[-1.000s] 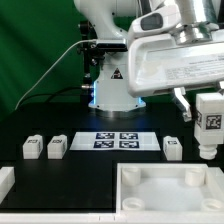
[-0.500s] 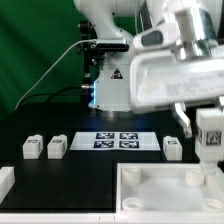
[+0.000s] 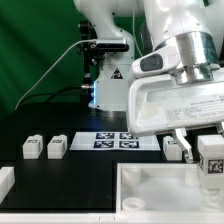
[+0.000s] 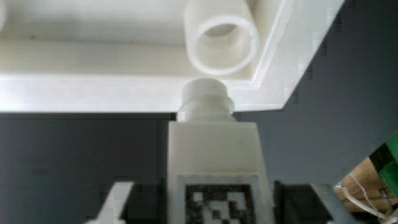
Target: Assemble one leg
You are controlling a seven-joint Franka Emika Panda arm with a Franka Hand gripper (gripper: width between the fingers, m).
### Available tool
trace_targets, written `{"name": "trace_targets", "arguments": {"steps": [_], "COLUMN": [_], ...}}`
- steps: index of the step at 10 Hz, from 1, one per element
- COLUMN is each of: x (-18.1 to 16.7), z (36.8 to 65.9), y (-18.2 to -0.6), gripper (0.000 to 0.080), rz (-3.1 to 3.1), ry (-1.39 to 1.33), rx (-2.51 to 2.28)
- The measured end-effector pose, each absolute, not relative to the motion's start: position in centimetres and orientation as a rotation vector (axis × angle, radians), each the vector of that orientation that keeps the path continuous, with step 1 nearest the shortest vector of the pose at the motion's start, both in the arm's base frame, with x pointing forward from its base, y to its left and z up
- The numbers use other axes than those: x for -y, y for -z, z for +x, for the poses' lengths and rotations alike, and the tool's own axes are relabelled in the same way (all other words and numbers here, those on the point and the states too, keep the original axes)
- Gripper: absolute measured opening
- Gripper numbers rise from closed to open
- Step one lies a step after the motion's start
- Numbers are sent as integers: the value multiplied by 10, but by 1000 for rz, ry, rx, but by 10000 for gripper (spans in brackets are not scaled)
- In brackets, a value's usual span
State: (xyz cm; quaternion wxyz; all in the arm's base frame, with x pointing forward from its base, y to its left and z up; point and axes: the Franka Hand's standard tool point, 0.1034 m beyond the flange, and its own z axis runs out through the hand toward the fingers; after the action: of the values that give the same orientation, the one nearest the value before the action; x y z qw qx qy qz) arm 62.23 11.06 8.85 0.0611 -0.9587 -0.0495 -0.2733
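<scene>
My gripper [image 3: 209, 152] is shut on a white leg [image 3: 211, 158] with a black-and-white tag, and holds it just above the near right corner of the large white square panel [image 3: 160, 190]. In the wrist view the leg [image 4: 214, 150] sits between my fingers [image 4: 121, 205], its round peg tip pointing at the panel's corner socket [image 4: 226, 42], still short of it. Three more legs lie on the black table: two at the exterior view's left [image 3: 32, 147] [image 3: 57, 147] and one [image 3: 172, 148] partly behind my gripper.
The marker board [image 3: 118, 140] lies mid-table before the robot base [image 3: 112, 85]. A white part [image 3: 5, 181] shows at the exterior view's left edge. A green backdrop stands behind.
My gripper has moved down with the leg, now closer to the panel's near right corner.
</scene>
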Motion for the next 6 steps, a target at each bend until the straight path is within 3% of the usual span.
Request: {"name": "trace_targets", "arguments": {"steps": [6], "x": [-113], "z": [620], "y": [-82], "gripper": [288], "rz": [-2901], "ry": [827], "rx": [153]}}
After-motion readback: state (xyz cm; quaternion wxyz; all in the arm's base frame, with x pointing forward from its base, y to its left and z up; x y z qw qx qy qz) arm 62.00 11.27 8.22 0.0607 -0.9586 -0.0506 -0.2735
